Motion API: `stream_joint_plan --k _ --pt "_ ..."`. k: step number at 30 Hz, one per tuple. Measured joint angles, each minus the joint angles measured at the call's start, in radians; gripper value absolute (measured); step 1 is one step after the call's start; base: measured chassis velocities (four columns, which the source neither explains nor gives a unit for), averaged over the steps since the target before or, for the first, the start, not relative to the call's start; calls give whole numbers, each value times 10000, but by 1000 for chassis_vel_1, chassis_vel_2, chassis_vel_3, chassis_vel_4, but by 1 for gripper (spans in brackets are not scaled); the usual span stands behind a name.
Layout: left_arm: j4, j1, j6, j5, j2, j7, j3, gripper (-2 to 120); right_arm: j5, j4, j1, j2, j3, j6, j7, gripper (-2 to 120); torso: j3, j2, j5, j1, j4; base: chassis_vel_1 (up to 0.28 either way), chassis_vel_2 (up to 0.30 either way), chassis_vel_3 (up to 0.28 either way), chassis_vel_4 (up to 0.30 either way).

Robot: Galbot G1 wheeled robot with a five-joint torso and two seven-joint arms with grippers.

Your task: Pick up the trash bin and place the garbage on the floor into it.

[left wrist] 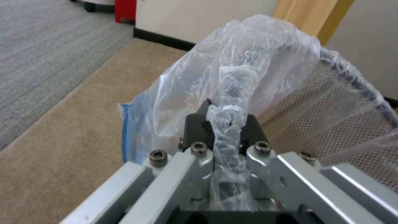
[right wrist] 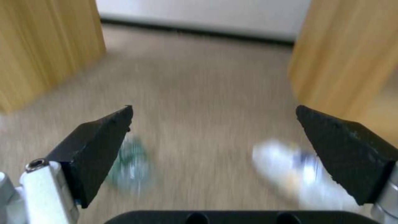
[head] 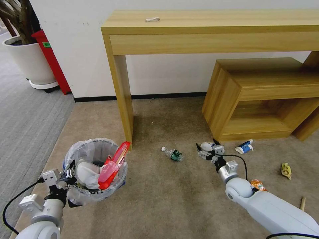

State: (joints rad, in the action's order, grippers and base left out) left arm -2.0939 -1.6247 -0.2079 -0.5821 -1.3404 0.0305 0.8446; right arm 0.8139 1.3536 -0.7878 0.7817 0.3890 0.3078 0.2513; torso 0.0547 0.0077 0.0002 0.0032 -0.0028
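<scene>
The trash bin (head: 94, 169) stands on the beige floor (head: 166, 202) at the left, lined with a translucent bag (left wrist: 248, 62); a red wrapper (head: 111, 166) and a white slipper (head: 87, 171) lie inside it. My left gripper (head: 68, 174) is shut on the bin's bagged rim (left wrist: 226, 130). More garbage lies on the carpet: a small bottle (head: 172, 154), a white-and-blue piece (head: 207, 146), a blue-white carton (head: 244, 146), a yellow scrap (head: 286, 170), an orange wrapper (head: 257, 185) and a wooden stick (head: 302, 203). My right gripper (head: 206, 152) hangs open over the white-and-blue piece (right wrist: 290, 174), the bottle (right wrist: 128, 165) to one side.
A wooden desk (head: 212, 30) stands against the wall, its leg (head: 124, 106) just behind the bin. A low wooden stool (head: 262, 96) sits at the right. Grey ribbed carpet (head: 26, 116), a white planter (head: 30, 63) and a red box (head: 51, 59) are at the far left.
</scene>
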Motion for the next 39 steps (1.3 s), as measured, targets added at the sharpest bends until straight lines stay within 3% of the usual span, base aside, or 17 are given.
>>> stream_joint_plan --k 10,13,18,23,39 --pt "349 210 -1 -45 226 -40 -203 3 328 -1527 337 817 434 -767 -123 100 0 0 -5 0 0 0 0 0 0" --pt "375 165 47 -47 188 -101 -168 3 313 -2556 849 1365 691 -984 -618 100 0 0 -4 0 5 0 0 0 0" --pt "327 131 68 -47 112 -108 -127 3 402 -3114 1324 1862 1064 -1322 -826 100 0 0 -5 0 5 0 0 0 0" --pt "306 129 69 -47 86 -109 -124 3 389 -3192 1411 1971 1168 -1362 -835 100 0 0 -3 0 4 0 0 0 0" --pt "-99 -144 152 -148 31 -117 12 3 -357 -5313 2362 4044 1789 -1519 -1195 100 0 0 -3 0 4 0 0 0 0"
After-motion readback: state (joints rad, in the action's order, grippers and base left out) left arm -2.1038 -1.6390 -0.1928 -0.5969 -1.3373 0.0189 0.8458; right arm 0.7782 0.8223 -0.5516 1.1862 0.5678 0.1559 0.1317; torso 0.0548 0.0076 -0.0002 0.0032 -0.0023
